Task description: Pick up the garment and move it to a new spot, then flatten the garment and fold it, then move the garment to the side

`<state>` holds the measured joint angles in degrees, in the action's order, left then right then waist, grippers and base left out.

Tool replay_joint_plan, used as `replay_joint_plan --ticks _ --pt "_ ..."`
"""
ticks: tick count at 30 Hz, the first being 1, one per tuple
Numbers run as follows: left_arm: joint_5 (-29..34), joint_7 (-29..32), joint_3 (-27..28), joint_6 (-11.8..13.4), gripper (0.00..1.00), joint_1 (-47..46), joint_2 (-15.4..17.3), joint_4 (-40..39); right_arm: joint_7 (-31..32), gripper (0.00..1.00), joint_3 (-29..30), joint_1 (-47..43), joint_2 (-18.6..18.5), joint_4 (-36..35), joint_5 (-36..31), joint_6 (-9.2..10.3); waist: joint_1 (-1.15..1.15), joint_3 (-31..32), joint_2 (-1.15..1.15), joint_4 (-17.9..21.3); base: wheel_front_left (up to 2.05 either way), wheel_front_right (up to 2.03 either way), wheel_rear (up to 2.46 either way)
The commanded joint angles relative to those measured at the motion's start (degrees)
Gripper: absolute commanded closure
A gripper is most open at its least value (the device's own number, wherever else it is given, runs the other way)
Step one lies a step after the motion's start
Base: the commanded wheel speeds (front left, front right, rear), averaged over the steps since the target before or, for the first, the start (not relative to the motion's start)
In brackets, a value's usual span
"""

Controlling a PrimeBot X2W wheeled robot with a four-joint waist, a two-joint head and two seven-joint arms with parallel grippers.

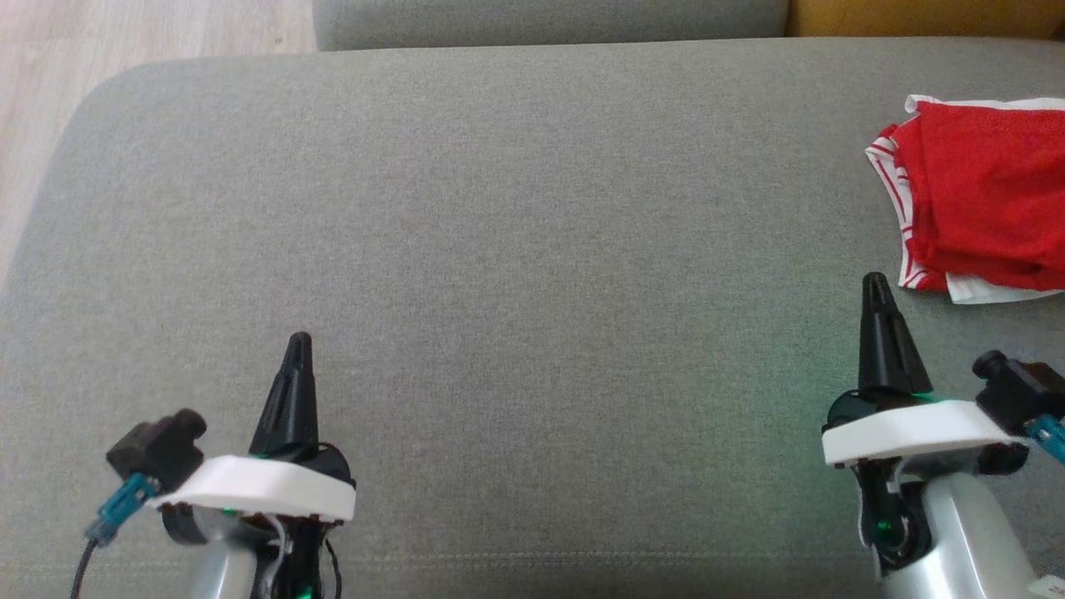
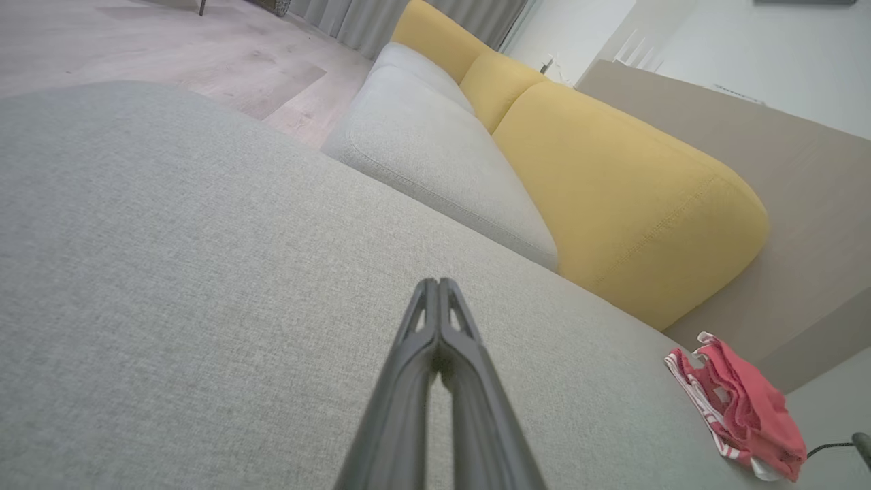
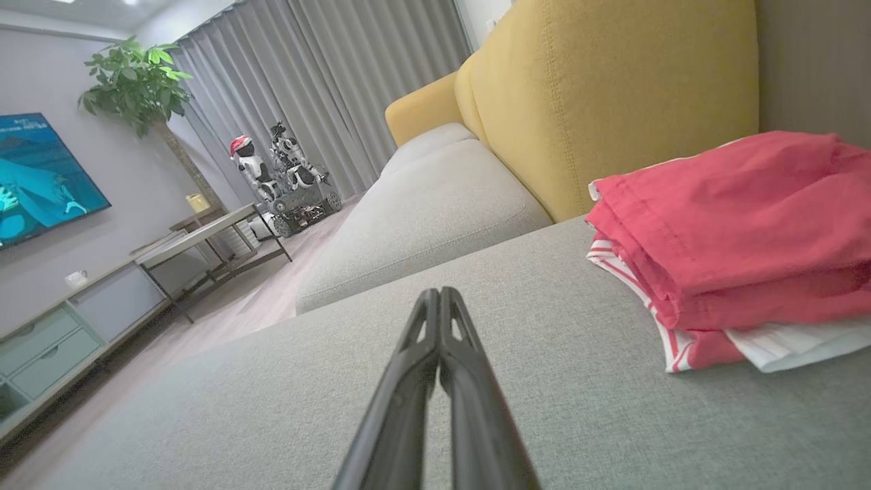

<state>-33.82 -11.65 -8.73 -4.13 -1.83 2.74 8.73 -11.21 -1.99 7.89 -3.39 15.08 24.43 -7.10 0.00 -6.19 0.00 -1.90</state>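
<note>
Garment (image 1: 982, 191) lies folded on cushion (image 1: 499, 249), far right (red, white-trimmed)

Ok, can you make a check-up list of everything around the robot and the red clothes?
Surface: grey sofa cushion, flat woven fabric.
Job's things: red garment with white trim, folded in layers at the cushion's right edge.
Clutter: nothing seen.
Grippers: left pincer shut, holding nothing; right pincer shut, holding nothing, close to the garment but apart.
Cables: left teal plug with a dark cable by the wrist camera; right teal plug.
Surroundings: yellow backrest, wooden floor, grey curtains, potted plant.
</note>
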Motion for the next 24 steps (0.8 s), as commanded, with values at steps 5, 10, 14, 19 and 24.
replay_joint_plan --ticks 5,10,14,19,24 --pt "-3.83 0.83 1.35 -0.71 1.0 -2.73 0.95 -1.29 0.88 1.0 0.3 1.6 -0.69 -1.77 4.44 -0.09 0.0 0.31 0.0 0.1 0.0 0.0 0.0" --pt "-6.89 1.53 1.84 -0.85 1.0 -2.8 1.08 -1.01 1.61 1.0 0.54 1.41 -0.77 -1.75 7.91 -0.11 0.0 0.6 0.0 0.19 0.0 0.0 0.0" --pt "-9.32 2.11 2.24 -0.96 1.0 -2.84 1.18 -0.77 2.2 1.0 0.75 1.26 -0.82 -1.73 10.68 -0.12 0.0 0.84 0.0 0.27 0.0 0.0 0.0" --pt "-12.35 2.85 2.76 -1.1 1.0 -2.9 1.29 -0.45 2.95 1.0 1.02 1.07 -0.87 -1.7 14.13 -0.13 0.0 1.14 0.0 0.36 0.0 0.0 0.0" --pt "-15.37 3.6 3.3 -1.24 1.0 -2.97 1.38 -0.13 3.72 1.0 1.3 0.88 -0.91 -1.67 17.57 -0.15 0.0 1.44 0.0 0.46 0.0 0.0 0.0"
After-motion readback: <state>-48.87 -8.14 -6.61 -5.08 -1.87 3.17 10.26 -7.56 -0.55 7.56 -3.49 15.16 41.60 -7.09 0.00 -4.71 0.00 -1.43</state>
